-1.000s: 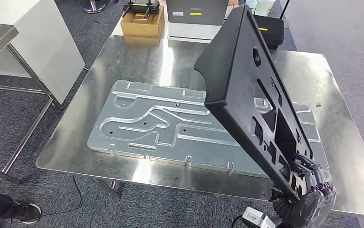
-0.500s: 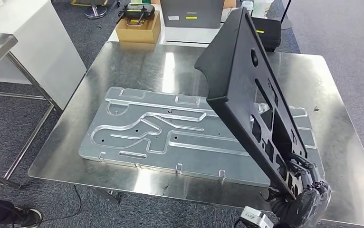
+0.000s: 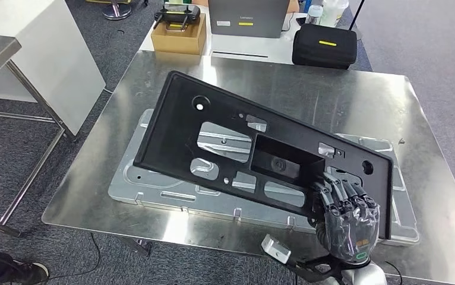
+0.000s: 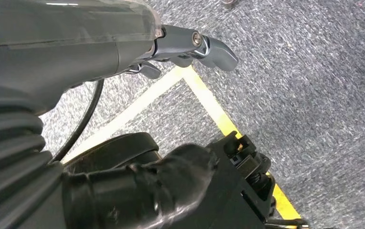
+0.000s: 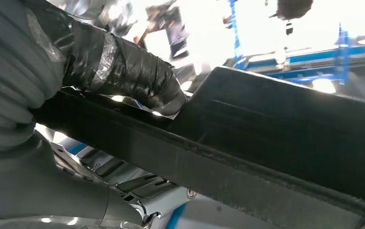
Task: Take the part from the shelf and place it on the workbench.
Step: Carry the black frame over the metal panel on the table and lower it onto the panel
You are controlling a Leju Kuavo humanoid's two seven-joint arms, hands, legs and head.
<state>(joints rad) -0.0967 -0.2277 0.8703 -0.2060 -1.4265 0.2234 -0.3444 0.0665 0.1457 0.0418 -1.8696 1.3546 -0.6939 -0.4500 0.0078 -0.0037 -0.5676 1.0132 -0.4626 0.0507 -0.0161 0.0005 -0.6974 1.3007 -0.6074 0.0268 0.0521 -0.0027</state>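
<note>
While gripped (right robot hand (image 3: 345, 215)): one part (image 3: 237, 142).

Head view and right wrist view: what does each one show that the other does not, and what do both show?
Head view alone: the whole black panel over the grooved metal plate on the steel workbench, plus the cardboard box and black case behind. Right wrist view alone: the thumb pressed against the panel's edge, and bright blue structures beyond. Both: the right hand gripping the panel.

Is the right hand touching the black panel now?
Touching. In the head view the right hand grips the near edge of the black panel, its fingers lying on it.
</note>
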